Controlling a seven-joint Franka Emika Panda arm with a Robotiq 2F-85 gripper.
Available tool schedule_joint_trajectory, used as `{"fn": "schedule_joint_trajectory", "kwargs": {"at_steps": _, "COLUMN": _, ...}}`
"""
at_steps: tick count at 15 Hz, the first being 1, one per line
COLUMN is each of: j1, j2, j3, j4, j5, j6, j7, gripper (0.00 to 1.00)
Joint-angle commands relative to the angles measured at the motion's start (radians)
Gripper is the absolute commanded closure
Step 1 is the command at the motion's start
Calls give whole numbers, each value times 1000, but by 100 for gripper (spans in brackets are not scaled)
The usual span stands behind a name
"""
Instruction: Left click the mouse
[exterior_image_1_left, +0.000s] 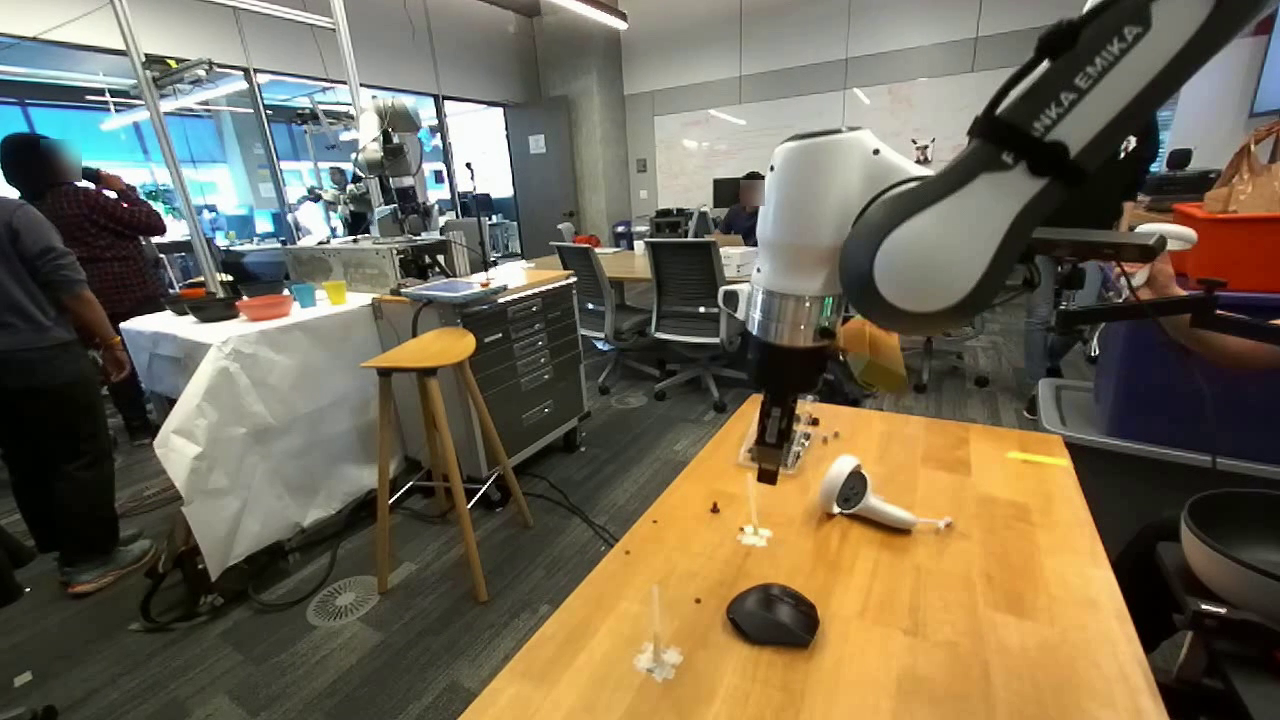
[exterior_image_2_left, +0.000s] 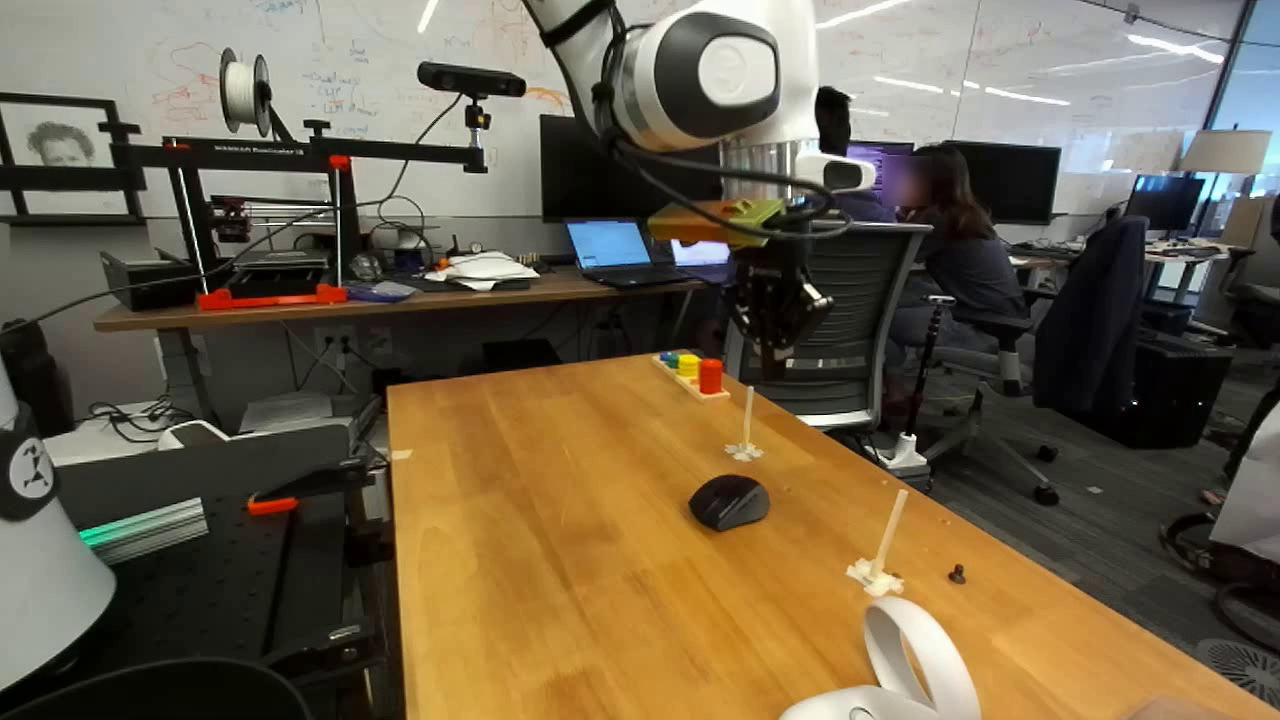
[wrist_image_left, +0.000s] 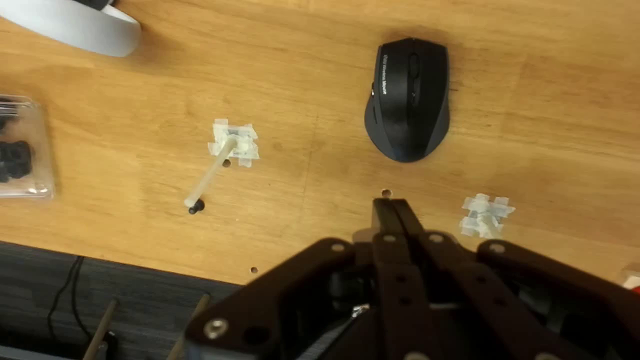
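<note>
The black mouse (exterior_image_1_left: 773, 616) lies on the wooden table (exterior_image_1_left: 960, 620). It also shows in another exterior view (exterior_image_2_left: 729, 502) and in the wrist view (wrist_image_left: 410, 105), where its scroll wheel end points to the top of the picture. My gripper (wrist_image_left: 392, 201) is shut, its two fingertips together with nothing between them. In the wrist view the fingertips stand below the mouse's rear end, apart from it. In both exterior views the gripper (exterior_image_1_left: 768, 474) hangs pointing down, above the table and clear of the mouse; it shows there too (exterior_image_2_left: 774, 368).
Two thin pale rods (exterior_image_1_left: 752, 505) (exterior_image_1_left: 656, 620) stand taped upright on the table near the mouse. A white controller (exterior_image_1_left: 875, 508) lies beside them. A clear plastic box (wrist_image_left: 44, 150) with dark parts and a small dark screw (exterior_image_2_left: 957, 574) are on the table, with a separate row of coloured blocks, red at one end.
</note>
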Motion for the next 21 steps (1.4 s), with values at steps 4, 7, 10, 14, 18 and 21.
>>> {"fn": "schedule_joint_trajectory", "kwargs": {"at_steps": 4, "j1": -86, "j2": -181, "j3": 28, "j4": 76, "j5": 159, "j6": -367, "j7": -253, "gripper": 93}}
{"fn": "schedule_joint_trajectory", "kwargs": {"at_steps": 7, "j1": -94, "j2": -232, "j3": 10, "j4": 115, "j5": 159, "j6": -538, "j7": -315, "gripper": 93}}
{"fn": "schedule_joint_trajectory", "kwargs": {"at_steps": 10, "j1": -95, "j2": -273, "j3": -3, "j4": 140, "j5": 149, "j6": -663, "j7": -357, "gripper": 93}}
{"fn": "schedule_joint_trajectory", "kwargs": {"at_steps": 14, "j1": -90, "j2": -302, "j3": -16, "j4": 169, "j5": 143, "j6": -760, "j7": -385, "gripper": 65}}
{"fn": "schedule_joint_trajectory", "kwargs": {"at_steps": 18, "j1": -95, "j2": -323, "j3": -27, "j4": 176, "j5": 158, "j6": -879, "j7": -457, "gripper": 37}}
{"fn": "schedule_joint_trajectory", "kwargs": {"at_steps": 21, "j1": -96, "j2": -333, "j3": -39, "j4": 181, "j5": 142, "j6": -932, "j7": -482, "gripper": 15}}
